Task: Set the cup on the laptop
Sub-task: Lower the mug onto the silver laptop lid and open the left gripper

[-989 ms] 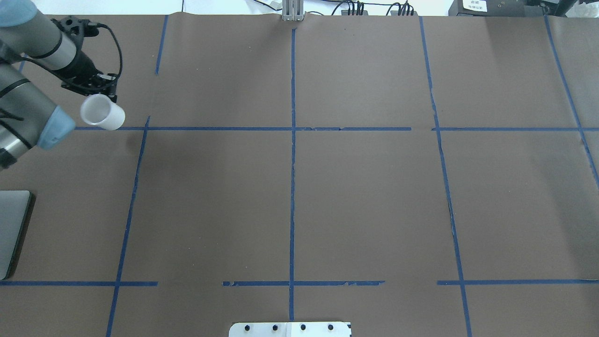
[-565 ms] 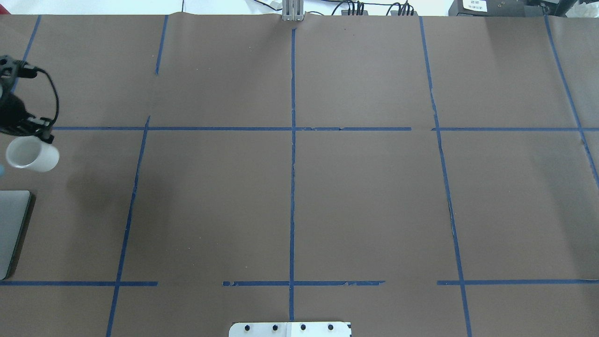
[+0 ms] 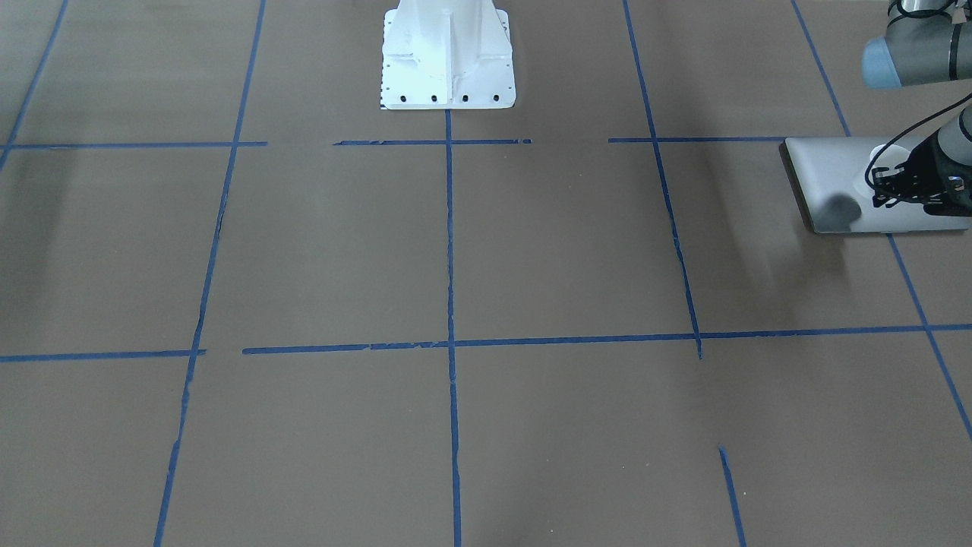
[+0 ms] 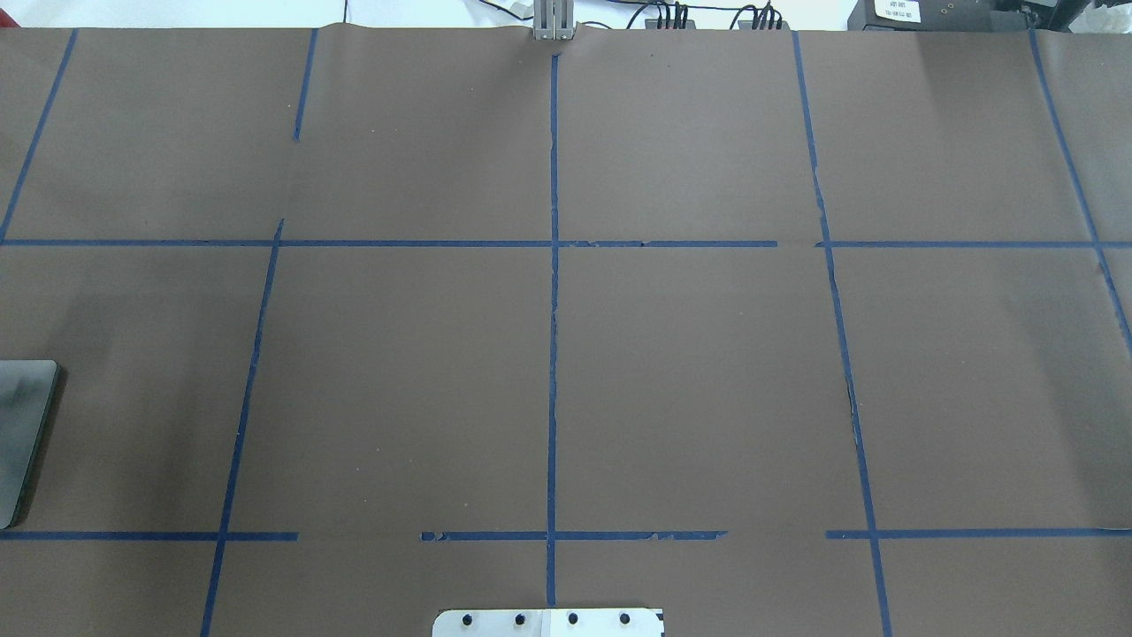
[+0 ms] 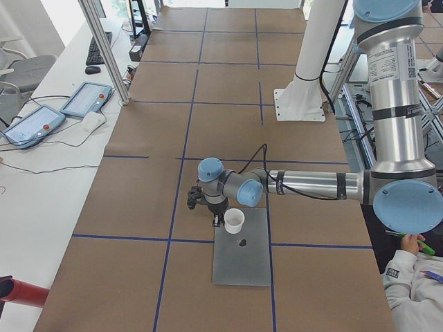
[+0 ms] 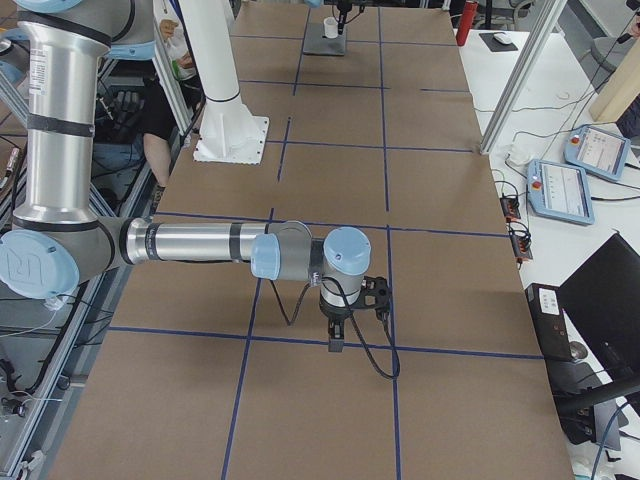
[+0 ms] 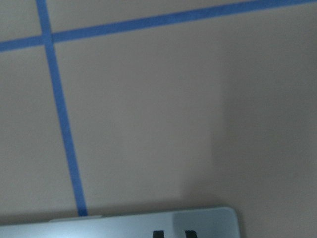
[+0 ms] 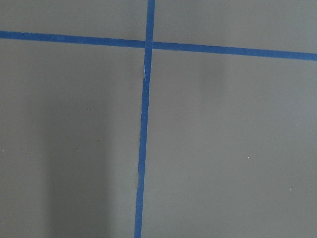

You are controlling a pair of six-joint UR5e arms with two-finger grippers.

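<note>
The laptop (image 5: pixel 242 266) lies on brown paper (image 4: pixel 707 380) gridded with blue tape (image 4: pixel 553 354).

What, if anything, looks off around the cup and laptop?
Nothing stands out. The small white cup is upright in the left gripper over the closed silver-grey laptop; no spill or damage shows.

The left arm (image 5: pixel 311 185) stretches level from the robot-side edge of the desk (image 5: pixel 138 200), near its left end. Its wrist is bent so the left gripper (image 5: pixel 217 220) points straight down, fingers closed on the rim of the cup (image 5: pixel 234 220). The right arm (image 6: pixel 190 243) lies level near the right end, and the right gripper (image 6: pixel 336 342) points down well above the desk. Whether its fingers are apart cannot be told.
</note>
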